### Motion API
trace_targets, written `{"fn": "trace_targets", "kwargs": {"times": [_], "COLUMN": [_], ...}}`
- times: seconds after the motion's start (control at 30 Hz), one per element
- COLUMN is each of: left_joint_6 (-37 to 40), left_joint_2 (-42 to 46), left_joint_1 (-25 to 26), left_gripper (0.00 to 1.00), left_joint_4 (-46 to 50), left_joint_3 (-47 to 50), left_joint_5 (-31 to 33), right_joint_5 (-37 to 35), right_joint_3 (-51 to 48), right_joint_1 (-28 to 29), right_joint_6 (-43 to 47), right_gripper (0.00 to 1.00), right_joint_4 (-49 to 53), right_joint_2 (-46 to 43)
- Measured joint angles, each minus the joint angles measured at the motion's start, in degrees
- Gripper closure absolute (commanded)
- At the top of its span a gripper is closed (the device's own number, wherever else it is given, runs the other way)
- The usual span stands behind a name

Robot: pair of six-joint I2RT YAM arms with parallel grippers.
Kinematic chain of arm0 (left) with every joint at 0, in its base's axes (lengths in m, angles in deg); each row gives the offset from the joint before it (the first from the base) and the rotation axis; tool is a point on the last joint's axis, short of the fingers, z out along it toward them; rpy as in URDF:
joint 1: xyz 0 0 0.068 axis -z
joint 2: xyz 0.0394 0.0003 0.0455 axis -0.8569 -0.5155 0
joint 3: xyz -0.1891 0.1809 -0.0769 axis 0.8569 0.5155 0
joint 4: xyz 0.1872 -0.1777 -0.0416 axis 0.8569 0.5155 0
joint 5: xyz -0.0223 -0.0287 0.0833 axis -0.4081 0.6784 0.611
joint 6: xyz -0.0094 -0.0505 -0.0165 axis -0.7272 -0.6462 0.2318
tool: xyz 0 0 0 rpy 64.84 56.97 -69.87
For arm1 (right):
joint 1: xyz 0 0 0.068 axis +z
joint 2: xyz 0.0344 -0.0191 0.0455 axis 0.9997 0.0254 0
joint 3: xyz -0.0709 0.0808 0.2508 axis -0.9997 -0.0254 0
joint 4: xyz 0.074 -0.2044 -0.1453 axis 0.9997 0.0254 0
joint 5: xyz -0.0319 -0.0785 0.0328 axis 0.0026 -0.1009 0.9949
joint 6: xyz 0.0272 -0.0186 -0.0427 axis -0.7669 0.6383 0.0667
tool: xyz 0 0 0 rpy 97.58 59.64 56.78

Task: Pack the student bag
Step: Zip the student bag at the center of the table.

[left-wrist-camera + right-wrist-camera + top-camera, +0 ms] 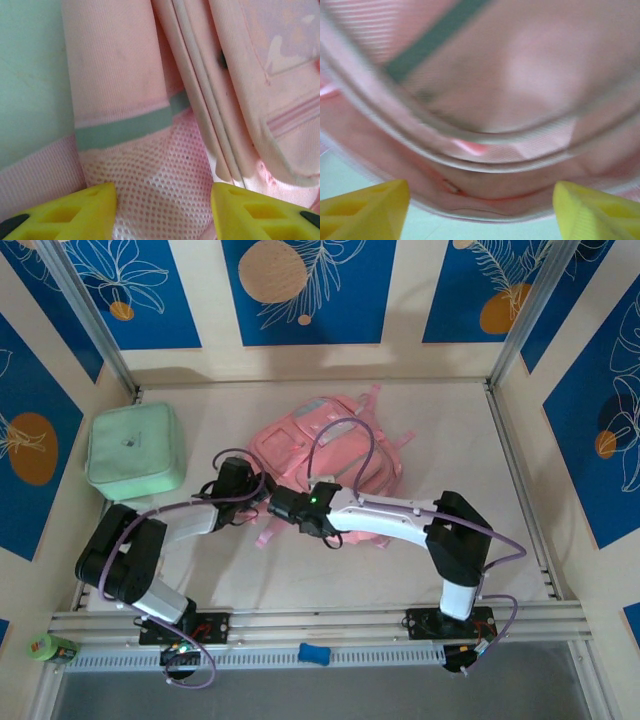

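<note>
Pink fabric, centre stage: the student bag [285, 450] lies flat mid-tabletop, nearer the far edge. Mint green case [135, 452] sits by the left edge, apart from it. Left gripper [162, 200], its 2 yellow fingers about half open, straddles the bag's mesh panel. Right gripper [482, 200] gapes wide over the bag's piped rim, clasping nothing.

Student bag [300, 440]: soft pink backpack; grey-blue trim; lying flat mid-table; straps splayed
</note>
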State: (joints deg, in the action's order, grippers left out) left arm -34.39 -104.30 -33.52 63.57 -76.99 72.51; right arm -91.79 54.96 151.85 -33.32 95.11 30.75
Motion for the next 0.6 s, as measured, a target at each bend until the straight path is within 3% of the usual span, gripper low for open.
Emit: {"fn": "trace_targets", "kwargs": {"times": [0.1, 0.23, 0.6], "left_joint_6": [0.0, 0.0, -0.5], "left_joint_2": [0.6, 1.0, 1.0], "left_joint_1": [1.5, 3.2, 7.0], "left_gripper": [0.48, 0.48, 0.48], "left_joint_4": [0.8, 2.1, 4.0], "left_joint_3": [0.0, -0.9, -3.0], "left_joint_5": [0.9, 1.9, 4.5], "right_joint_5": [2.0, 4.3, 4.7], "right_joint_3": [-1.4, -3.4, -7.3], "right_joint_1": [-0.7, -2.7, -4.7], "right_joint_6": [6.3, 11.3, 19.8], "right_gripper": [0.45, 0.52, 0.54], "right_joint_4": [-3.9, -7.0, -11.6], "right_joint_2": [-1.6, -2.3, -2.5]}}
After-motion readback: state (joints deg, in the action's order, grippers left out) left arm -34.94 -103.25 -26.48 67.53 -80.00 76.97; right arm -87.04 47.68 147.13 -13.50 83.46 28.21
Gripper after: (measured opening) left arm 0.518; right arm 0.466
